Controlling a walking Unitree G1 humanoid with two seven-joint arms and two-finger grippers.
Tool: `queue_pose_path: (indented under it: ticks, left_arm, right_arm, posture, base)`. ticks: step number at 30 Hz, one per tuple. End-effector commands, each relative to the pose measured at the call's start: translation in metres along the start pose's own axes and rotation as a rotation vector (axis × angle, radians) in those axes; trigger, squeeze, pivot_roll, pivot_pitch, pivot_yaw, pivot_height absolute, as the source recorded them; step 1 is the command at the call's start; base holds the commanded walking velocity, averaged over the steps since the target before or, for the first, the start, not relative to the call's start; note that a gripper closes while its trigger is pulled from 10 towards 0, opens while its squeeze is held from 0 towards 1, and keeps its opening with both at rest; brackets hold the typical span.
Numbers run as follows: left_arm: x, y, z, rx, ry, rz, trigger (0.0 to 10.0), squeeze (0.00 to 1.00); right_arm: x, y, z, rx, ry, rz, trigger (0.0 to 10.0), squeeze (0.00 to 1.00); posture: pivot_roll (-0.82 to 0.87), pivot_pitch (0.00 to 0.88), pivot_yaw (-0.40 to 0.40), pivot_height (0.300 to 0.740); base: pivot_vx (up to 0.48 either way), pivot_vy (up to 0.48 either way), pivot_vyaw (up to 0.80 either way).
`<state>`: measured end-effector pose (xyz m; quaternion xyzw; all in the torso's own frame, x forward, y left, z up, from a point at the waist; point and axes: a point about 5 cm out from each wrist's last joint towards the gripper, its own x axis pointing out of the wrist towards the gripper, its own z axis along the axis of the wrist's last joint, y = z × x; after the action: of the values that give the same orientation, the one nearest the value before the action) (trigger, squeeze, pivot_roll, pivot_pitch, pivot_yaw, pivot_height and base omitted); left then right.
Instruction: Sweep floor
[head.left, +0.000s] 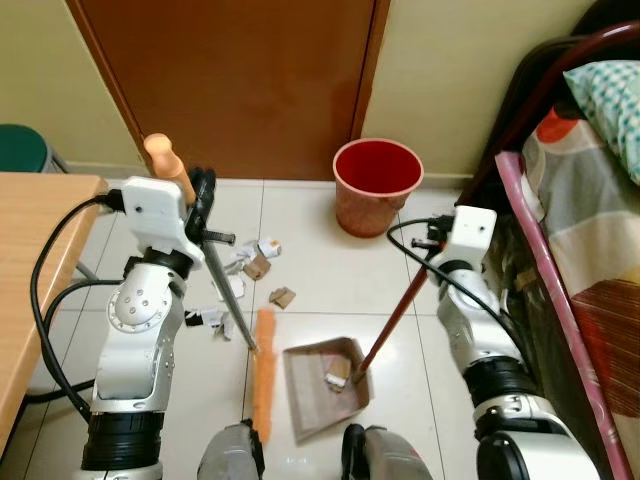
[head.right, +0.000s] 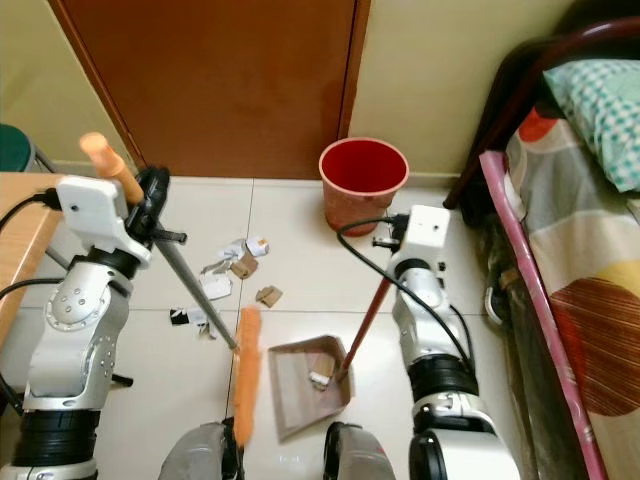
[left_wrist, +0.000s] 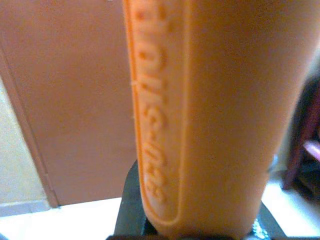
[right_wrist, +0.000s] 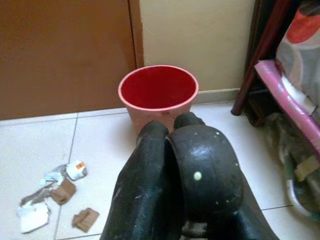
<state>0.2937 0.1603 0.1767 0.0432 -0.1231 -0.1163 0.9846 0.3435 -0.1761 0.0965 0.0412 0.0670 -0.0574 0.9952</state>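
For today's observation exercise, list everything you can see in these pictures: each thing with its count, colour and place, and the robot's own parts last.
Broom: one, orange head and grip, grey pole, head on the floor left of the dustpan.
Dustpan: one, brown, red handle, on the floor between the arms, a scrap inside.
Scraps: several, white and brown, on the tiles ahead of the broom.
Bin: one, red, by the door.
Door: one, brown, straight ahead.
Table: one, wooden, on the left.
Stool: one, green, behind the table.
Bed: one, patterned cover, pink edge, on the right.
Left gripper: one, black, shut on the broom pole.
Right gripper: one, black, holding the dustpan handle.
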Motion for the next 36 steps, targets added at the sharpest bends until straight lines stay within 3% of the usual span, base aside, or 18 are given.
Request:
queue_pose_path:
  ticks: [1, 2, 4, 7, 10, 13, 18, 19, 21, 23, 25, 30, 36]
  left_arm:
    - [0.002, -0.008, 0.018, 0.052, -0.107, -0.051, 10.0, 0.00]
    - [0.004, -0.008, 0.015, 0.039, -0.098, -0.047, 10.0, 0.00]
    - [0.008, -0.006, 0.005, 0.125, -0.087, -0.095, 10.0, 0.00]
    - [0.008, -0.005, -0.007, 0.098, -0.036, -0.083, 10.0, 0.00]
    - [0.000, -0.014, -0.015, 0.143, -0.022, -0.164, 10.0, 0.00]
    - [-0.009, -0.013, -0.024, 0.165, 0.013, -0.201, 10.0, 0.00]
    - [-0.035, 0.002, -0.041, 0.234, 0.109, -0.137, 10.0, 0.00]
    - [-0.043, 0.007, -0.045, 0.224, 0.154, -0.086, 10.0, 0.00]
    - [-0.043, 0.007, -0.045, 0.224, 0.154, -0.086, 10.0, 0.00]
    - [-0.060, 0.009, -0.045, 0.186, 0.201, 0.008, 10.0, 0.00]
    - [-0.069, 0.006, -0.045, 0.167, 0.233, 0.051, 10.0, 0.00]
    - [-0.082, -0.009, -0.046, 0.021, 0.288, 0.122, 10.0, 0.00]
    - [-0.069, -0.013, -0.041, 0.030, 0.225, 0.119, 10.0, 0.00]
  right_arm:
    - [-0.001, -0.009, 0.003, -0.001, -0.002, -0.018, 10.0, 0.00]
    - [-0.002, -0.011, 0.002, -0.009, -0.001, -0.020, 10.0, 0.00]
    - [-0.004, -0.016, 0.000, -0.021, 0.013, -0.028, 10.0, 0.00]
    - [-0.006, -0.014, -0.004, -0.021, 0.030, -0.030, 10.0, 0.00]
    - [-0.007, -0.009, -0.004, -0.017, 0.032, -0.021, 10.0, 0.00]
    - [-0.009, 0.000, -0.007, -0.013, 0.036, -0.002, 10.0, 0.00]
    - [-0.012, 0.009, -0.015, 0.005, 0.052, 0.015, 10.0, 0.00]
    - [-0.013, 0.009, -0.017, 0.002, 0.058, 0.019, 10.0, 0.00]
    - [-0.013, 0.009, -0.017, 0.002, 0.058, 0.019, 10.0, 0.00]
    - [-0.014, 0.003, -0.020, 0.004, 0.068, 0.006, 10.0, 0.00]
    - [-0.015, -0.003, -0.022, 0.006, 0.077, -0.008, 10.0, 0.00]
    - [-0.015, -0.013, -0.022, -0.006, 0.086, -0.031, 10.0, 0.00]
    - [-0.019, -0.015, -0.025, -0.007, 0.097, -0.038, 10.0, 0.00]
  posture:
    - [0.03, 0.121, -0.084, 0.740]
    - [0.03, 0.119, -0.090, 0.740]
    - [0.03, 0.110, -0.095, 0.740]
    - [0.03, 0.098, -0.094, 0.740]
    - [0.04, 0.085, -0.089, 0.740]
    - [0.05, 0.073, -0.077, 0.740]
    - [0.10, 0.037, -0.054, 0.740]
    - [0.12, 0.026, -0.047, 0.740]
    - [0.12, 0.026, -0.047, 0.740]
    - [0.13, 0.015, -0.031, 0.740]
    - [0.12, 0.009, -0.025, 0.740]
    - [0.11, 0.008, -0.024, 0.740]
    - [0.08, 0.027, -0.052, 0.740]
  base:
    - [0.000, 0.000, 0.00]
    - [0.000, 0.000, 0.00]
    - [0.000, 0.000, 0.00]
    - [0.000, 0.000, 0.00]
    - [0.000, 0.000, 0.00]
    - [0.000, 0.000, 0.00]
    - [0.000, 0.000, 0.00]
    - [0.000, 0.000, 0.00]
    - [0.000, 0.000, 0.00]
    - [0.000, 0.000, 0.00]
    - [0.000, 0.000, 0.00]
    - [0.000, 0.000, 0.00]
    - [0.000, 0.000, 0.00]
